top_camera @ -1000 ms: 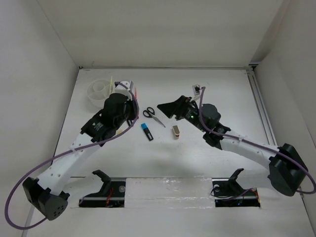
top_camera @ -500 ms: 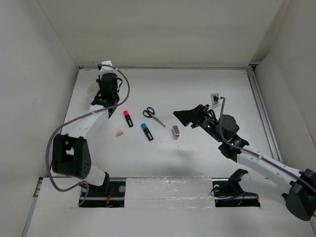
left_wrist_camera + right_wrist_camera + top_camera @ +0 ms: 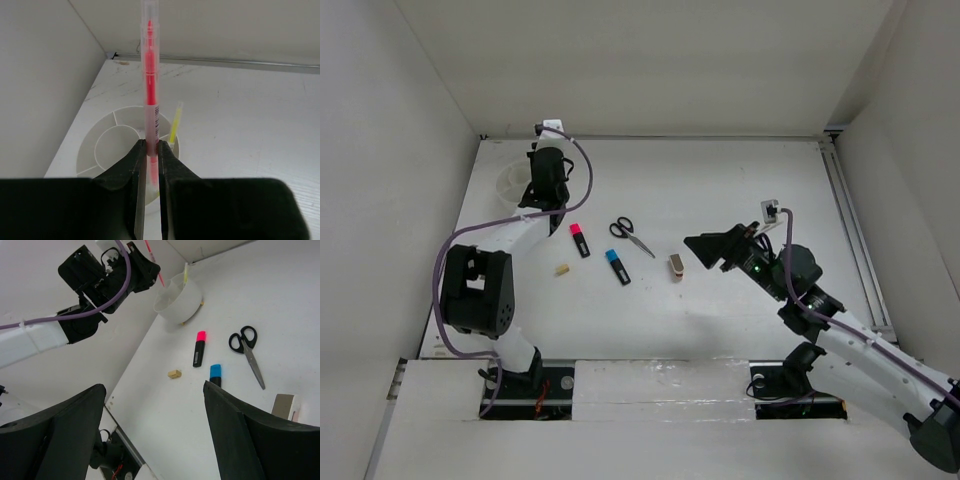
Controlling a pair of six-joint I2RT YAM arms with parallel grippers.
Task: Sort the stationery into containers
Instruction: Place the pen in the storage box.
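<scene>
Here, slim clear-cased pink pencil [image 3: 150,75], upright

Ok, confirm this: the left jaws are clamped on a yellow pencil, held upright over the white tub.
Wrong on the colour. The pencil in the left jaws is the pink pencil, not a yellow one; the left wrist view shows it clamped upright over the white tub. The yellow pencil stands leaning in the tub.

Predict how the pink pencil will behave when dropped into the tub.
The pink pencil looks thin and straight, so it is probably light and stiff. Much taller than the low tub, it will likely lean on the rim like the yellow pencil. Pinched low by the left gripper, it may wobble.
</scene>
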